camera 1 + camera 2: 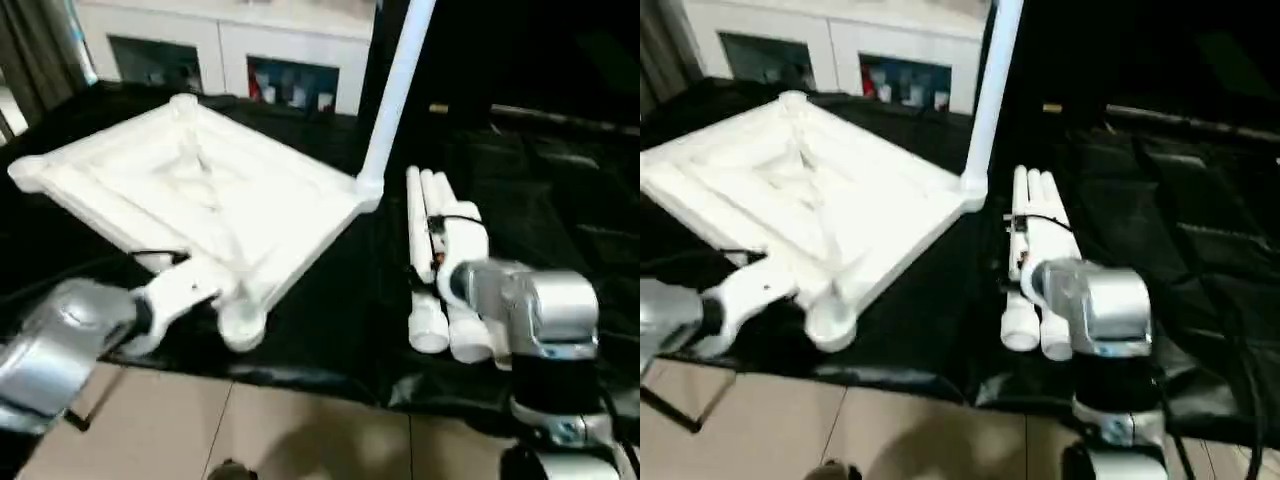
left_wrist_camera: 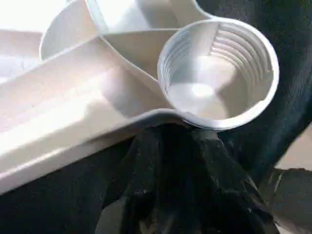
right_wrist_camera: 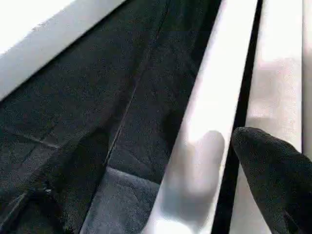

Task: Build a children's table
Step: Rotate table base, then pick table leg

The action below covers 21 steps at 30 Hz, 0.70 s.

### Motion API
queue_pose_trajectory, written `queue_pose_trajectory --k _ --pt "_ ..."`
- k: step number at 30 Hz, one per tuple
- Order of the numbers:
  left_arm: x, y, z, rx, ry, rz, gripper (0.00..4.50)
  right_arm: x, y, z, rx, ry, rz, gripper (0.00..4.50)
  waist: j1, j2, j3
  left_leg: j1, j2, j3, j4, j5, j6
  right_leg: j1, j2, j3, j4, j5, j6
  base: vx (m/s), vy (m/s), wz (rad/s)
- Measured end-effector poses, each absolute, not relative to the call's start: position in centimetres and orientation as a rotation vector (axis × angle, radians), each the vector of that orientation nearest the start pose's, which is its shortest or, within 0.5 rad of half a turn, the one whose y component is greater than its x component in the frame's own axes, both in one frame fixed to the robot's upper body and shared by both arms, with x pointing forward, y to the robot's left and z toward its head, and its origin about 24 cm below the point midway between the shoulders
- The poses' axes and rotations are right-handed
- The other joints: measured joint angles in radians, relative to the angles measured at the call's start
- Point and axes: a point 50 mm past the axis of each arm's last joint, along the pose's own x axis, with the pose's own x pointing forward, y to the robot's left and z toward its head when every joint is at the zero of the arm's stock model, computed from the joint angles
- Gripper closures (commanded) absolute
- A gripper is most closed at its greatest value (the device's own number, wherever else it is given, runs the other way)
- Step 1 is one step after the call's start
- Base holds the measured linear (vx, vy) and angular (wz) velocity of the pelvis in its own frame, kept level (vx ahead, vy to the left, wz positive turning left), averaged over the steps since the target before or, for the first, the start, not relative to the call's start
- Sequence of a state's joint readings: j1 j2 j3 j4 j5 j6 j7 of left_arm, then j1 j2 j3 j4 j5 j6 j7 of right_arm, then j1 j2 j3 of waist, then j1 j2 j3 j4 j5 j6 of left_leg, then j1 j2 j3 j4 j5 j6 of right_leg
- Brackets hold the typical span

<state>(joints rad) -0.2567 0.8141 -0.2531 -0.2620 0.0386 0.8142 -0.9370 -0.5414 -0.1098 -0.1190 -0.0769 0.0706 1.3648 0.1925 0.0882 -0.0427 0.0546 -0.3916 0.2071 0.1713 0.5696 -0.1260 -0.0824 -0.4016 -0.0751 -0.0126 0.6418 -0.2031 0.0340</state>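
One leg (image 1: 392,95) upright in tabletop (image 1: 190,190) corner; others (image 1: 430,265) lying beside.

A: What is seen nearest the wrist?

B: The left gripper (image 2: 180,146) is seen as a dark, blurred mass rising from the lower edge, pressed up against the rim of a round corner socket (image 2: 219,73). Whether its fingers are parted cannot be told.

A: How is the socket shaped?

B: An open white cup is shown, with fine ridges running round its inner wall and a smooth floor.

A: And beside it?

B: White ribs (image 2: 122,44) of the children's table underside (image 2: 58,112) are joined to the socket, with a broad flat channel running away from it. Black cloth (image 2: 287,58) is seen beyond the socket, and a pale strip of floor (image 2: 300,151) past the cloth's edge.
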Motion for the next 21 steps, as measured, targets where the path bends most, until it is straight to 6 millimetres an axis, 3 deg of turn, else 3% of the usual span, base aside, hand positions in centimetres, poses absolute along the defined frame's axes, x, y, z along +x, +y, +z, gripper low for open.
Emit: queue_pose_trajectory --k 10,21 --pt "28.6 18.8 8.6 0.623 0.594 -0.763 3.36 31.1 -14.4 7.5 0.108 0.825 0.221 0.04 0.002 0.000 0.000 0.001 0.000 0.000 0.000 0.000 0.000 0.001 0.000 0.000 0.000 0.001 -0.002 0.000 0.000 0.00" --pt "27.9 18.6 10.8 0.657 0.540 -0.858 3.36 31.6 -14.1 6.6 0.100 0.858 0.225 0.04 -0.001 0.000 0.000 0.000 0.000 0.000 0.000 0.002 -0.003 -0.002 0.001 0.000 0.000 0.001 -0.003 0.000 0.000 0.00"
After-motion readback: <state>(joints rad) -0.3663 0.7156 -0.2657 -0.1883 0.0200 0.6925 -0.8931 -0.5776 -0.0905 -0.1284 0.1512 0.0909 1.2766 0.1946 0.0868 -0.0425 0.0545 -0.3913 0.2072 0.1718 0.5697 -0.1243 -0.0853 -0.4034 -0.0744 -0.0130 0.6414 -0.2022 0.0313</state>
